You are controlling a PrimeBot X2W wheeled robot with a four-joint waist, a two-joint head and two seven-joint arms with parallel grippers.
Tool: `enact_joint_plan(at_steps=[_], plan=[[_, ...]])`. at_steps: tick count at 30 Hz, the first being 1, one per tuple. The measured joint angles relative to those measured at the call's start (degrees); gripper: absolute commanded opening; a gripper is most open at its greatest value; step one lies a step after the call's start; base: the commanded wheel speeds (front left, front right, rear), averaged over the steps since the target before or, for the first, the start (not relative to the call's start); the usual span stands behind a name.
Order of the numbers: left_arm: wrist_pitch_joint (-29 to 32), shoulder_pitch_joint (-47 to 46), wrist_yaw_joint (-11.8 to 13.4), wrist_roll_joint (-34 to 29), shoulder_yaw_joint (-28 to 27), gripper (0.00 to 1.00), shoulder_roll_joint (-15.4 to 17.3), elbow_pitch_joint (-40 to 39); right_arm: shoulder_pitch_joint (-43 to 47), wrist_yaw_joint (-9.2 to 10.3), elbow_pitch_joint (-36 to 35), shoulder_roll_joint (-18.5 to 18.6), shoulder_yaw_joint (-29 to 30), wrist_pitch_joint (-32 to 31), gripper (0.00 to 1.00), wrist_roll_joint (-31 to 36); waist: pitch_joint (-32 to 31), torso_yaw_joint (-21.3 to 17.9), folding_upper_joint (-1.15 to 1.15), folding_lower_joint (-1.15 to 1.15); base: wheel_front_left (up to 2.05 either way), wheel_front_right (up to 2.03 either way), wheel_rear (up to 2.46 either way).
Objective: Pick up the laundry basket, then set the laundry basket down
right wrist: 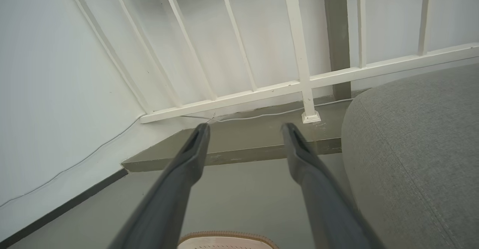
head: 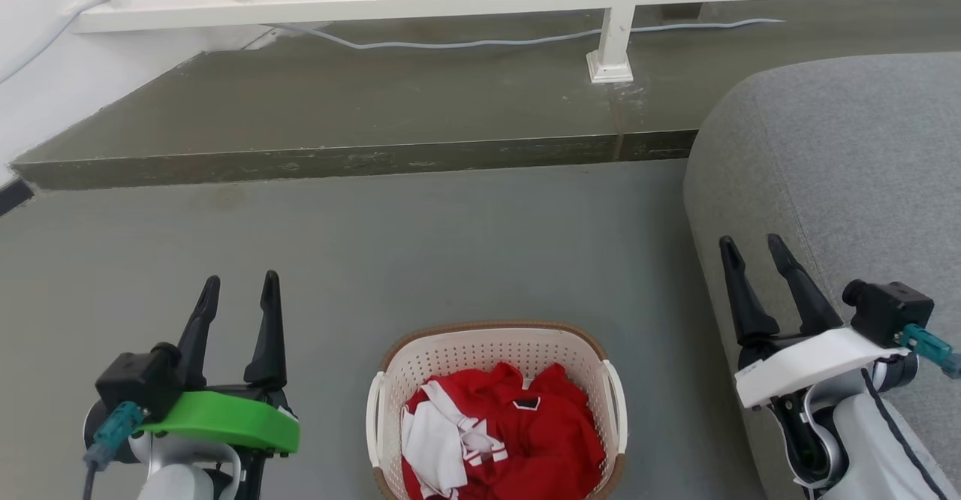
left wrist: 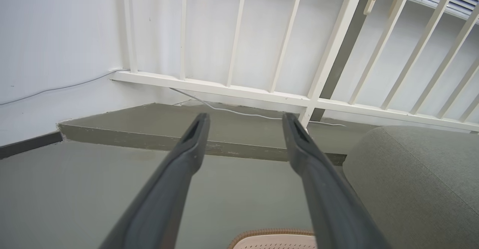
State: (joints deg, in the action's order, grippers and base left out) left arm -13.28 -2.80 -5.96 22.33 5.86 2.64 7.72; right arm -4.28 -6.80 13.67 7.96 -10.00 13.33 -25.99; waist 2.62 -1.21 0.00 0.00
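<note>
The basket, holding red-and-white clothes, sits on the floor beside a sofa, between the left gripper and right gripper, both spread wide and empty.

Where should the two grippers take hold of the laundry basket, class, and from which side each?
Likely by its two white side handles: left gripper onto the left handle from the left, right gripper onto the right handle from the right. The laundry basket stands upright between the open grippers, handles bowing outward, clothes filling its middle.
</note>
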Motion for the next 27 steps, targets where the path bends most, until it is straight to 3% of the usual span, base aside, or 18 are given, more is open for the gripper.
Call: enact_joint_plan(at_steps=[7, 27], plan=[[-1.14, 0.00, -0.03, -3.76, 0.30, 1.00, -0.08, -0.37, -0.42, -0.25, -0.02, -0.27, -0.27, 1.02, 1.00, 4.98, -0.06, -0.15, 0.00, 0.00, 0.00, 0.00, 0.00], [-1.14, 0.15, -0.15, -4.42, 0.99, 1.00, -0.12, -0.27, -0.43, -0.26, 0.55, -0.78, -0.23, 1.02, 1.00, 5.89, 0.56, -0.95, 0.00, 0.00, 0.00, 0.00, 0.00]])
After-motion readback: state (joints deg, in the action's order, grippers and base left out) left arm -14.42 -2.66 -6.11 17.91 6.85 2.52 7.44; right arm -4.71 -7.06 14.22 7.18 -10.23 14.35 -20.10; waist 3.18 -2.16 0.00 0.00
